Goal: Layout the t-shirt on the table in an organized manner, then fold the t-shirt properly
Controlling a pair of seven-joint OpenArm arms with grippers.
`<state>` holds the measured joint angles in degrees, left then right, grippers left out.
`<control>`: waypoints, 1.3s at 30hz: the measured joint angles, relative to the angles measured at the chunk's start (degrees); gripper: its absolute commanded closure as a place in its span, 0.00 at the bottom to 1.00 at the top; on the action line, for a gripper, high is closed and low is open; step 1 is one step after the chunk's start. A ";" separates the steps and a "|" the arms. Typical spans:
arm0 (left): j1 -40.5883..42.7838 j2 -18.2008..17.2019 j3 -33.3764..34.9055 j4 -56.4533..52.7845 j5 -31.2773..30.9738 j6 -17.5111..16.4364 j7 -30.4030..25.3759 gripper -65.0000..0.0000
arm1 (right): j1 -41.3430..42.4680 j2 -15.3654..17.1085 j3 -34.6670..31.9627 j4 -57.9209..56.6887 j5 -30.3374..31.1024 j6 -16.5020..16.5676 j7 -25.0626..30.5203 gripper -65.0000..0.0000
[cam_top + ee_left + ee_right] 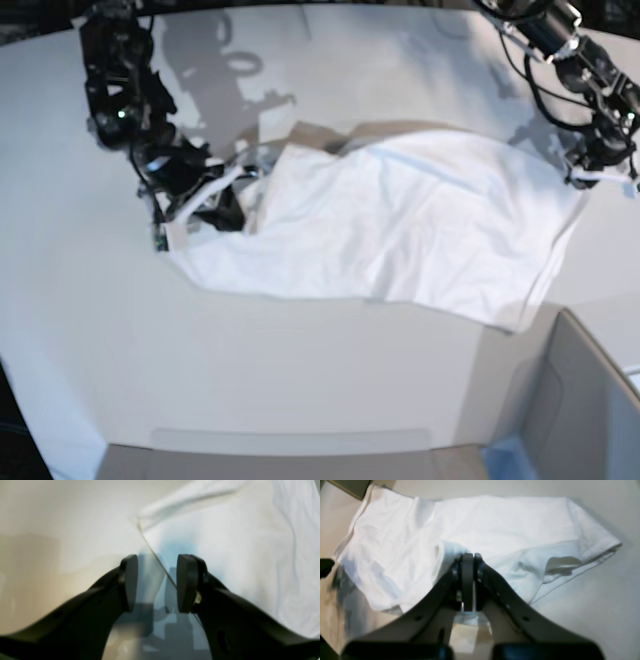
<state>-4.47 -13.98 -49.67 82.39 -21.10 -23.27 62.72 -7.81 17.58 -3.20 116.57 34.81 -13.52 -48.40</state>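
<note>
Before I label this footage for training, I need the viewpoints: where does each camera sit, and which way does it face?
Left wrist: on the left arm, looking down past its open left gripper at the t-shirt edge.
Right wrist: on the right arm, looking along its shut right gripper pinching the t-shirt.
Base: high, looking down at the table; both arms show.
Shared: all three show the t-shirt.

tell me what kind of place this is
Probably a robot lab bench rather than a home: a bare white table, one t-shirt spread on it, two black arms working it, nothing domestic around.
</note>
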 measured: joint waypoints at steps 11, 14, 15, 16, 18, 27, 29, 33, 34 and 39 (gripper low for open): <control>-3.06 -4.44 0.42 -13.64 -1.73 -0.63 -9.38 0.60 | 0.04 -0.02 -0.02 0.00 0.02 0.00 -1.16 1.00; -4.70 -5.29 0.33 -16.35 -1.38 -0.42 -10.36 0.60 | -0.02 0.02 0.00 0.00 -0.04 -0.04 -1.16 1.00; -5.25 -5.60 0.33 -17.40 -1.46 -0.39 -10.40 0.60 | 0.00 0.00 0.00 0.00 -0.07 -0.02 -1.16 1.00; -5.40 -5.75 0.33 -17.94 -1.62 -0.46 -10.67 0.60 | 0.02 0.00 0.00 0.00 -0.02 -0.02 -1.14 1.00; -5.38 -5.95 0.33 -18.53 -2.67 -0.59 -11.04 0.60 | 0.04 0.00 -0.02 0.00 -0.02 -0.02 -1.14 1.00; -3.21 -6.19 2.43 -18.73 -10.84 -0.61 -10.84 0.73 | 0.00 0.00 0.00 0.00 -0.04 -0.02 -1.14 1.00; -2.38 -6.32 5.16 -18.47 -11.23 -0.57 -11.80 0.78 | 0.02 0.00 -0.02 0.00 0.00 0.00 -1.14 1.00; -2.40 -6.14 7.04 -18.56 -11.06 -0.57 -11.63 0.84 | 0.02 0.00 0.00 0.00 -0.02 -0.02 -1.14 1.00; -2.40 -6.16 7.04 -18.62 -11.17 -0.59 -11.69 0.86 | 0.02 0.00 -0.02 0.00 -0.02 -0.02 -1.14 1.00; -2.54 -6.01 7.15 -18.69 -11.15 -0.59 -11.87 1.00 | 0.00 0.00 -0.02 0.00 -0.02 -0.02 -1.09 1.00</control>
<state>-7.01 -19.99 -42.52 63.70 -32.25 -23.86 50.85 -7.81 17.58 -3.22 116.57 34.79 -13.54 -49.50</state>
